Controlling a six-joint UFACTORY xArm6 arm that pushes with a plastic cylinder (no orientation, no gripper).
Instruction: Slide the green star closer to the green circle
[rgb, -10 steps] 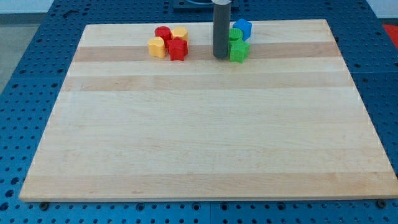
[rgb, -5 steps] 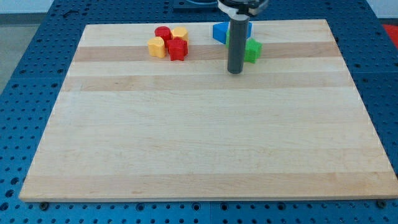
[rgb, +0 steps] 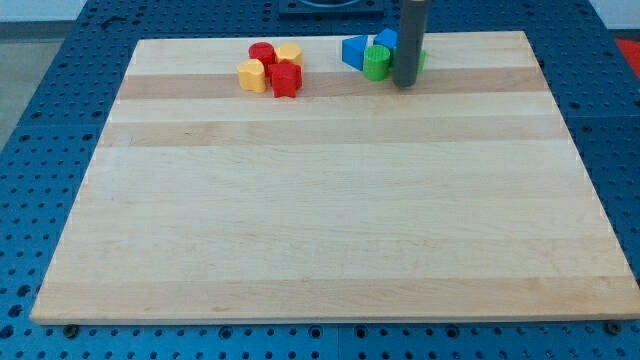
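Plain dark grey cylindrical rod, my tip (rgb: 404, 84)

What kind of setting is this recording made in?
Probably a robotics lab bench: a wooden board lies on a blue perforated table, with small coloured blocks near the view's top and my tip beside the green circle.

A pale wooden board (rgb: 330, 220) is lying on a blue pegboard bench (rgb: 40, 120). At its far edge, red (rgb: 285, 78) and yellow blocks (rgb: 252, 74) are clustering left, while blue (rgb: 354, 50) and green blocks (rgb: 376, 62) are sitting right.
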